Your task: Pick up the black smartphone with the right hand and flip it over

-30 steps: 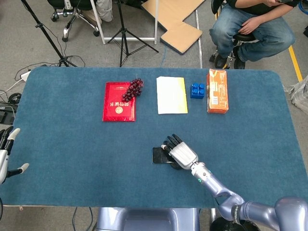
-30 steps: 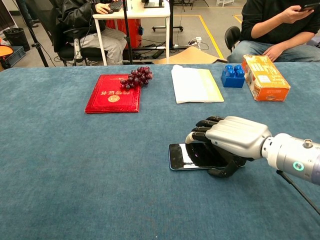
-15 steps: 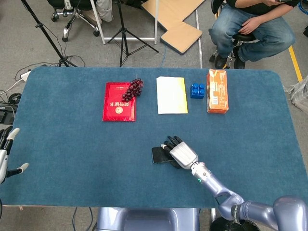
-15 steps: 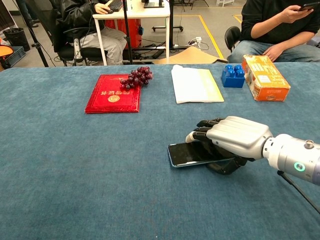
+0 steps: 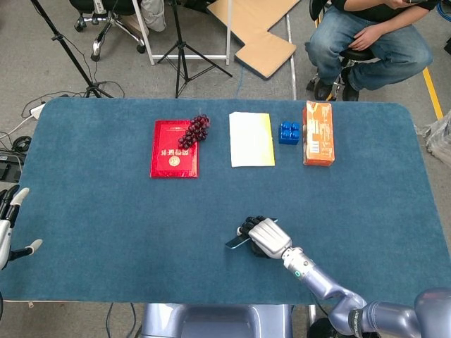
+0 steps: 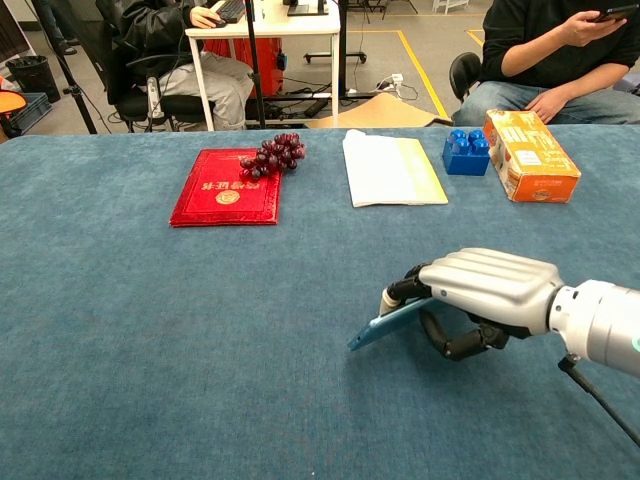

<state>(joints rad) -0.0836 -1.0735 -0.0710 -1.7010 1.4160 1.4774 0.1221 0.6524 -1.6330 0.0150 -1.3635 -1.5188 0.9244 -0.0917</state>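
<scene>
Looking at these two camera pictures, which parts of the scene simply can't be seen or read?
- Black smartphone: its middle part, hidden inside the right hand in both views.
- Left hand: cut off by the head view's left edge; absent from the chest view.
- Gold lettering on the red booklet: too small to read.
- Seated person: head cut off by the top edge.

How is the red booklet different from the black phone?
The flat red booklet with gold print lies on the blue table; the black smartphone is tilted up, held by the right hand. The booklet looks bigger, and dark grapes rest on its corner. Both are thin rectangles.
</scene>
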